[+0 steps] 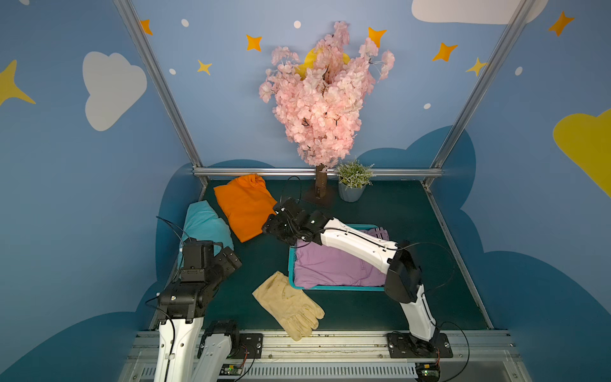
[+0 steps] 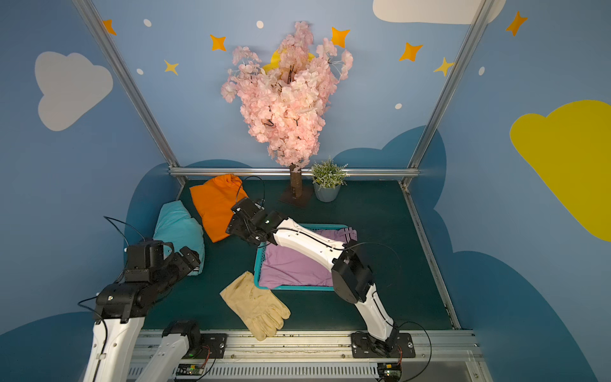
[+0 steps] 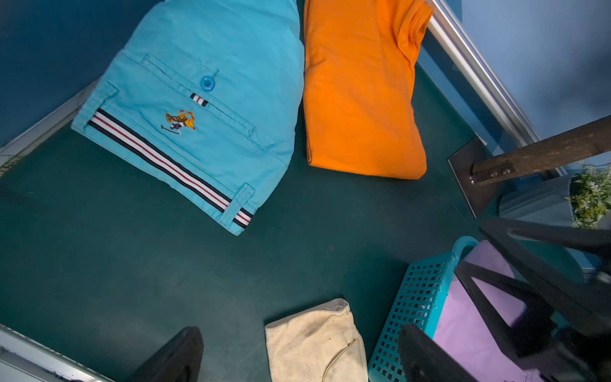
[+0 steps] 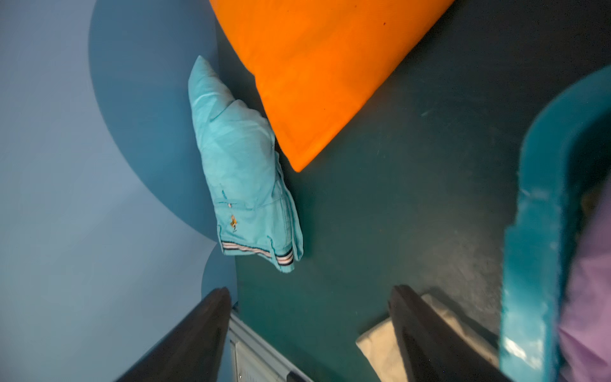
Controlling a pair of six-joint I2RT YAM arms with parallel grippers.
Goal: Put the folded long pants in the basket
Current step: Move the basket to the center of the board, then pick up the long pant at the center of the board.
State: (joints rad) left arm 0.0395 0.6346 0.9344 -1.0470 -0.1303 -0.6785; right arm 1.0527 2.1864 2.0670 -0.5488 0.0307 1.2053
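**Q:** How are the arms posed?

**A:** The left arm (image 1: 185, 297) is folded at the near left. The left gripper (image 1: 231, 258) is held above the near end of the turquoise pants (image 1: 205, 225), its jaws spread apart with nothing between them. The right arm (image 1: 357, 243) is raised from the near right rail, bent above the basket (image 1: 337, 288) and stretched left and far across it. The right gripper (image 1: 271, 228) is poised past the basket's far left corner, just beside the near corner of the orange pants (image 1: 244, 211). Its jaws are parted too, and nothing is gripped.

**Q:** Where are the pants laid, and which way are they turned?

**A:** The lilac pants (image 1: 330, 264) are laid inside the basket, long axis left to right, with the striped cuffs at the far right corner. The orange pants are laid on the table at the far left, long axis roughly far to near, with the bunched end far. The turquoise pants are laid just left of them along the table's left edge, long axis far to near, with the striped band at the near end.

**Q:** What is seen of the surface and the room?

**A:** A dark green mat (image 1: 396, 215) is spread over the table. A cream glove (image 1: 287, 304) is laid just beside the basket's near left corner. A pink blossom tree (image 1: 320, 99) and a potted plant (image 1: 352, 188) are placed at the far edge. The walls (image 1: 66, 198) are painted blue with clouds and stars.
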